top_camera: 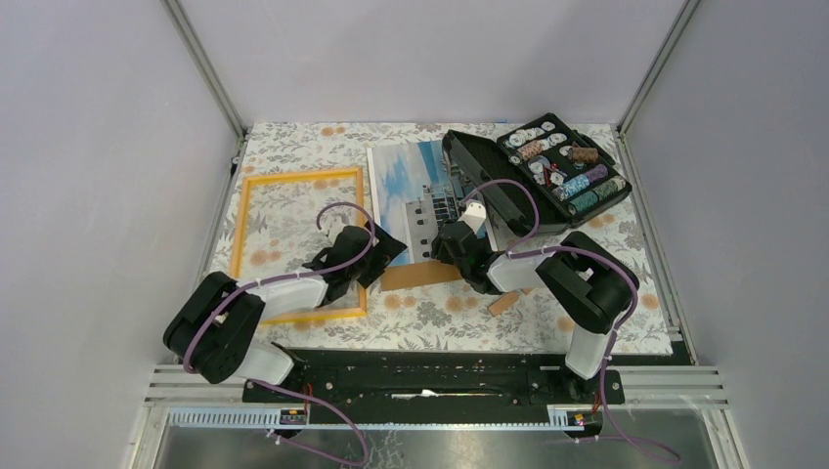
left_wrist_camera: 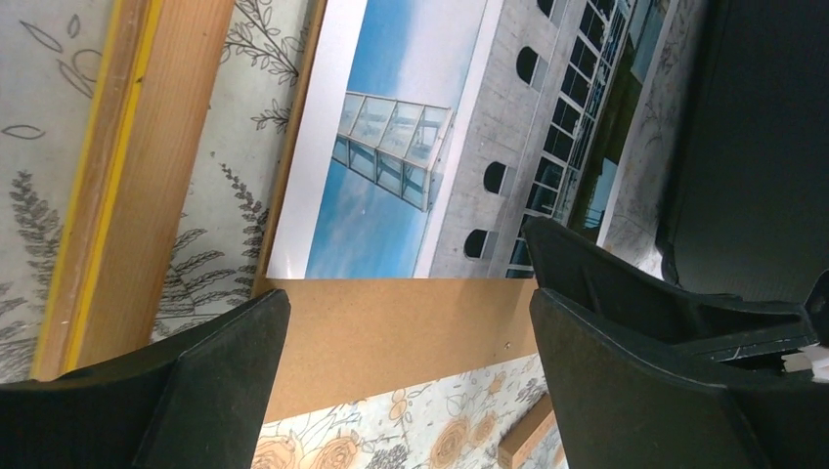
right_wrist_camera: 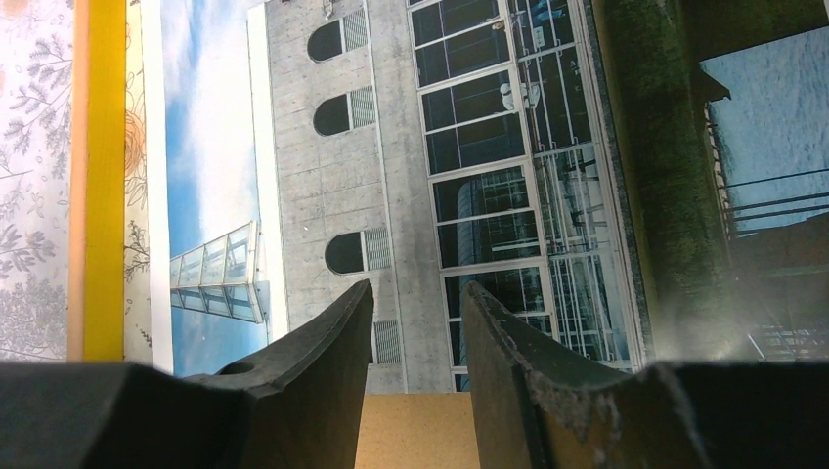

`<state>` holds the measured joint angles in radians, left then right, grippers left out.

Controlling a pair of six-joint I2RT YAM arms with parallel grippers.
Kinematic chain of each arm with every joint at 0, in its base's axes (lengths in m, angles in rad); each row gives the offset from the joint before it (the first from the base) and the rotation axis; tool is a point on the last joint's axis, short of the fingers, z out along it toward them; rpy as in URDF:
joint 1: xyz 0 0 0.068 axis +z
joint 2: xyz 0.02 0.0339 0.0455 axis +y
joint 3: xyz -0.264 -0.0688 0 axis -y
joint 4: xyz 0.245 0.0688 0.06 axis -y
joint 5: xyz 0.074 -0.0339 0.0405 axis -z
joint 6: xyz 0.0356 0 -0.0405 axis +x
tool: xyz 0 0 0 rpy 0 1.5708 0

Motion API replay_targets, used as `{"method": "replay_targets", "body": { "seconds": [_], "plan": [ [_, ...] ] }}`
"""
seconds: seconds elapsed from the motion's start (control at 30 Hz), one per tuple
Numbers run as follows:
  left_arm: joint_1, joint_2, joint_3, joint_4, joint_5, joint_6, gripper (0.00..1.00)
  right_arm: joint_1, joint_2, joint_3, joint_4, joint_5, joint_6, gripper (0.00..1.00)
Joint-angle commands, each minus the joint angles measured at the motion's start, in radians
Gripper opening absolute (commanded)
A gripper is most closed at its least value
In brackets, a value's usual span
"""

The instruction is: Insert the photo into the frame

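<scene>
"Logging item one: where was the photo (top_camera: 411, 186)?"

"Face up near the far edge of the surface (top_camera: 430, 318), about midway along it. It rested on the brown backing board (top_camera: 422, 276), and a bare strip of board showed past the photo's near edge. It was not in the frame (top_camera: 238, 225)."

"Item two, the frame?"

"Flat at the left side of the surface, its right rail just beside the photo. Opening vacant: floral cloth showed through it."

"Item three, the claws?"

"Entry for the left claw (left_wrist_camera: 409, 293): spread wide, holding nothing, hanging over the board's near edge. Entry for the right claw (right_wrist_camera: 415, 303): fingers narrowly parted, nothing visible between them, low over the photo's near edge. Whether the tips touched the paper, I could not tell."

"Sundries?"

"One black case of chips (top_camera: 562, 166) at the far right corner, its open lid at the photo's right edge. One small wooden piece (top_camera: 503, 301) near the right arm."

"Status?"

"By my judgement, nothing completed. Outstanding: gripping the photo, carrying it left, seating it inside the rails."
</scene>
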<state>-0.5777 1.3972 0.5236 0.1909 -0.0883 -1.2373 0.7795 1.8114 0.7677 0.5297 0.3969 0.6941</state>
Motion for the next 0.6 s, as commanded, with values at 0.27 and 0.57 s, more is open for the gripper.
{"method": "replay_targets", "body": {
  "seconds": [0.27,0.57],
  "plan": [
    [-0.027,0.12,0.002,0.117,-0.08,-0.076,0.99,-0.011,0.025,-0.021,-0.056,-0.049,0.017,0.46],
    [-0.035,0.092,0.002,0.042,-0.162,-0.073,0.99,-0.018,0.037,-0.018,-0.043,-0.076,0.019,0.46]
  ]
}}
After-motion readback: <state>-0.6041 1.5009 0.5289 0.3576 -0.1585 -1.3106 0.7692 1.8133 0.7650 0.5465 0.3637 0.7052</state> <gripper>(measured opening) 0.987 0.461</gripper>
